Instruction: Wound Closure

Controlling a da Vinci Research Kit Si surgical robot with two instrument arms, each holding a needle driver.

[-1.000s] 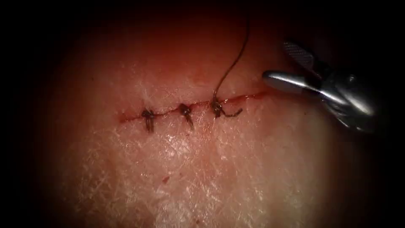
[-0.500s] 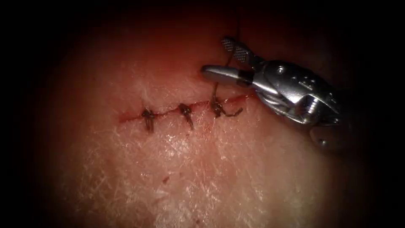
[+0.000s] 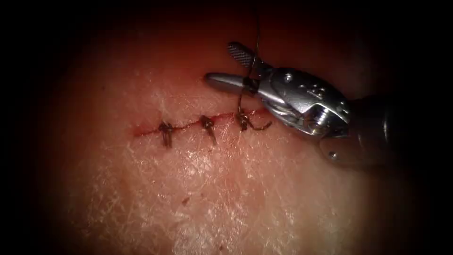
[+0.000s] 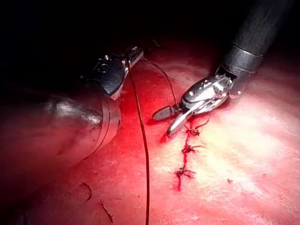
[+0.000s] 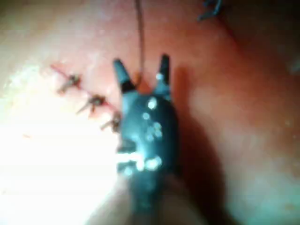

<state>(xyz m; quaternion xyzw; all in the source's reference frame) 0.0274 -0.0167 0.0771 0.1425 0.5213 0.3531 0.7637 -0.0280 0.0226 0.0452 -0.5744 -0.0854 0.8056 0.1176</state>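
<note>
The cut (image 3: 188, 125) runs left to right across the tissue (image 3: 226, 189) and carries three knots; the rightmost knot (image 3: 243, 120) has a short tail on its right. A thread (image 3: 257, 38) rises straight up from that knot. My right tool (image 3: 220, 62) comes in from the right with its jaws open, and the thread passes between them just above the knot, near the hinge. The same open jaws (image 4: 163, 123) straddle the strand (image 5: 139, 33) in both wrist views. My left tool (image 4: 132, 54) sits farther back, shut on the thread (image 4: 143, 140), off the tissue.
Two older knots (image 3: 165, 127) (image 3: 206, 123) lie left of the right tool. Red fluid (image 3: 266, 111) lines the cut's right end under the tool's wrist. Cut thread ends (image 4: 107, 211) lie on the tissue near the left arm's shaft (image 4: 61, 131).
My right tool has travelled left from the cut's right end to the standing thread. Its open jaws now straddle the strand above the rightmost knot. The thread stands straighter.
</note>
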